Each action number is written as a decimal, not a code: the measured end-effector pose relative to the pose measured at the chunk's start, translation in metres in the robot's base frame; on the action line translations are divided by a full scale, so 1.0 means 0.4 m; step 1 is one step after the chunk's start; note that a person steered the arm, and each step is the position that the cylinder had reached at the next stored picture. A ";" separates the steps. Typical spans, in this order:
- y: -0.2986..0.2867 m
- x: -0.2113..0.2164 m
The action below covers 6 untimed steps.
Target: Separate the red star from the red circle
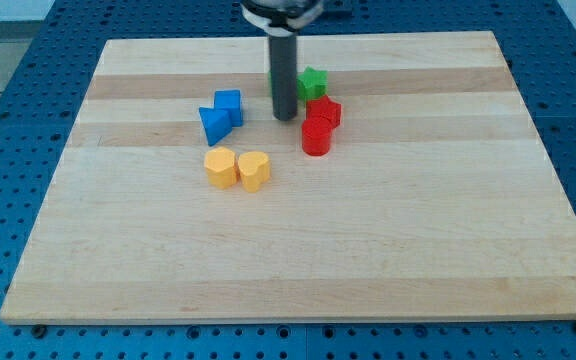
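The red star (324,111) sits right of the board's middle, near the view's top. The red circle (315,138) touches it just below. A green star (313,82) touches the red star from above. My tip (286,117) is down on the board just left of the red star, close to it; I cannot tell if it touches. The rod hides part of a green block behind it.
A blue cube (228,105) and a blue triangle (212,124) sit together left of the tip. Two yellow blocks (221,167) (254,170) lie side by side below them. The wooden board (368,260) rests on a blue perforated table.
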<state>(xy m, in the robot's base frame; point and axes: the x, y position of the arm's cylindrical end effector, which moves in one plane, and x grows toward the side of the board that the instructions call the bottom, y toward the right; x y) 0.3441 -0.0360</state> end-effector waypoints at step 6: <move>0.428 0.090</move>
